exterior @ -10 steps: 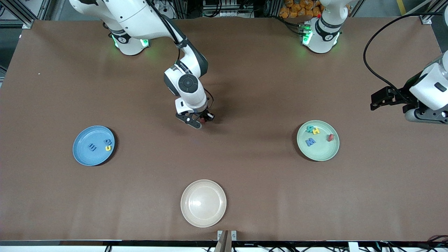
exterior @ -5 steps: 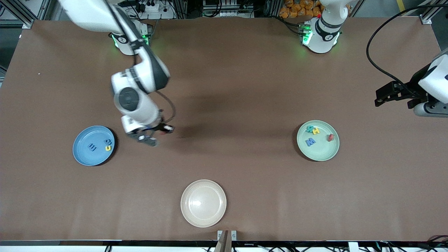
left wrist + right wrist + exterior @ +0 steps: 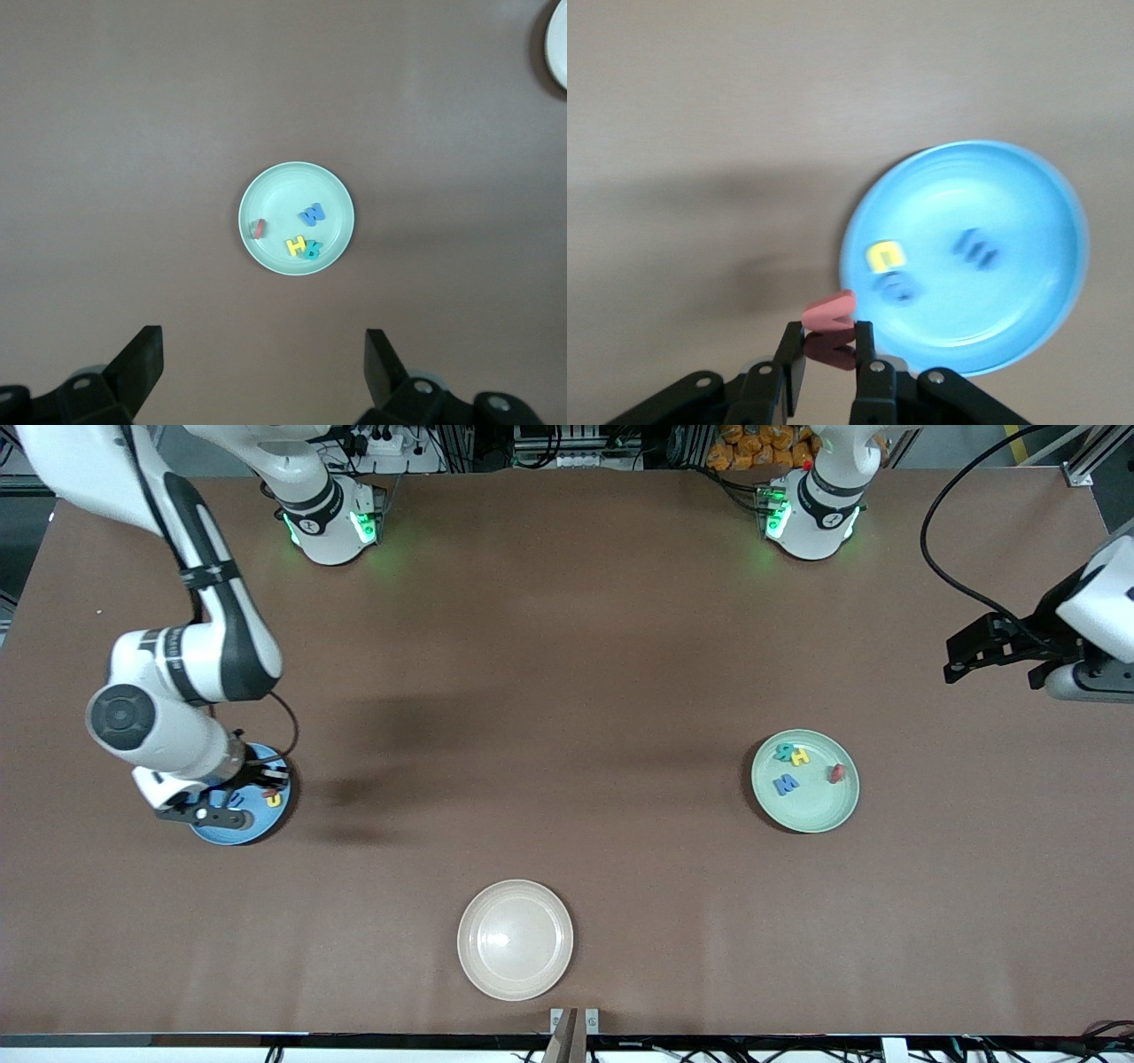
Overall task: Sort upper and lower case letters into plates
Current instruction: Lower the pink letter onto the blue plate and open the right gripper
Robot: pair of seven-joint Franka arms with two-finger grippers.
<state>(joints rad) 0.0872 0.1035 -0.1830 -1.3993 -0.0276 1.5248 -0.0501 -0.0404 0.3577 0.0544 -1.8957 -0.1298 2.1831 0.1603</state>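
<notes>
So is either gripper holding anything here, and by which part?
The right gripper, over the blue plate, pinches a small red letter piece by its lower part. The left gripper is open and holds nothing.

My two arms are glossy white with dark grey joint bands, green-lit bases, black cables, and black two-finger grippers with silver screws.

mint green plate (image 3: 266, 257) holding four letters (image 3: 312, 214), left gripper (image 3: 264, 367) wide open above
</notes>
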